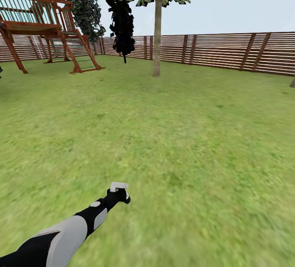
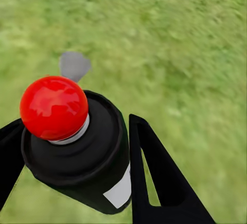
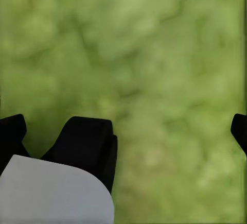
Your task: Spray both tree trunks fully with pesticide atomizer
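The robot stands on the open lawn, its left arm reaching forward and low from the near left of the head view. At the end of that arm the left gripper holds the pesticide atomizer, which is black with a red ball on top. In the left wrist view the atomizer sits between the two black fingers, which press against its dark body on both sides; a white label patch shows on its side, a glossy red ball sits on its top, and a grey nozzle tip pokes out beyond it over blurred grass. The jaws are closed on the bottle. Far ahead, slightly right of the arm's line, one tree rises with a straight bare trunk and a leafy crown, well apart from the gripper. Left of it stand dark narrow conifers, and at the far left a wooden playhouse on slanted legs. A brown slatted fence runs along the far side. The right wrist view shows grass beyond black gripper parts and a pale grey casing; whether the right gripper's jaws are open cannot be told.
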Robot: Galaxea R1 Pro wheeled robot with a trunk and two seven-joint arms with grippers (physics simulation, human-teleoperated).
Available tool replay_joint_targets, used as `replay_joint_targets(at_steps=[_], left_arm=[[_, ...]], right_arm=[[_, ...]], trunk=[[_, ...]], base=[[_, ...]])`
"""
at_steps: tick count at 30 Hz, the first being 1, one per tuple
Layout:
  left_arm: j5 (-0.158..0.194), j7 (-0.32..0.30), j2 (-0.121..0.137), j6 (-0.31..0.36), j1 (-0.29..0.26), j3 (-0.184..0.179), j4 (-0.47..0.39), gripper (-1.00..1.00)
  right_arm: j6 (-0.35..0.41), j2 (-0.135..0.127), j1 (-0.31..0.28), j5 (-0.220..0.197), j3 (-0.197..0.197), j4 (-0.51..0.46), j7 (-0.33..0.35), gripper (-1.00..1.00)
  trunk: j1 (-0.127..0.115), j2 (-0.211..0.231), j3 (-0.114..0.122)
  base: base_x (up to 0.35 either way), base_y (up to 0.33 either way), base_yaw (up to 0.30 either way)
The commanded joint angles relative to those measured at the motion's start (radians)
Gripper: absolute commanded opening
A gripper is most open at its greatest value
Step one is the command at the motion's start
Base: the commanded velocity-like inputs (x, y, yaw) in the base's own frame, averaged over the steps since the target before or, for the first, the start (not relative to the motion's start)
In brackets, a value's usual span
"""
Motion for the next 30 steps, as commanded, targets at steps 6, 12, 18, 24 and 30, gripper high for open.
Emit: replay_joint_targets(at_steps=[6,12,18,24,30], left_arm=[[-0.01,-0.002,-0.001,-0.003,-0.001,0.009,0.0,-1.0],[-0.011,-0.001,-0.001,-0.004,-0.001,0.009,0.0,-1.0],[-0.011,-0.001,-0.001,-0.004,-0.001,0.009,0.0,-1.0],[-0.011,-0.001,-0.001,-0.003,-0.001,0.009,0.0,-1.0],[-0.01,-0.001,-0.001,-0.003,-0.001,0.009,0.0,-1.0]], right_arm=[[-0.007,-0.001,-0.001,0.009,-0.008,0.004,0.0,1.0],[-0.007,-0.001,-0.001,0.009,-0.008,0.004,0.0,1.0],[-0.007,-0.001,-0.001,0.009,-0.008,0.004,0.0,1.0],[-0.007,-0.001,-0.001,0.009,-0.008,0.004,0.0,1.0],[-0.007,-0.001,-0.001,0.009,-0.008,0.004,0.0,1.0]], trunk=[[0.0,0.0,-0.001],[0.0,0.0,-0.001],[0.0,0.0,-0.001],[0.0,0.0,-0.001],[0.0,0.0,-0.001]], base=[[0.35,0.0,0.0],[0.35,0.0,0.0],[0.35,0.0,0.0],[0.35,0.0,0.0],[0.35,0.0,0.0]])
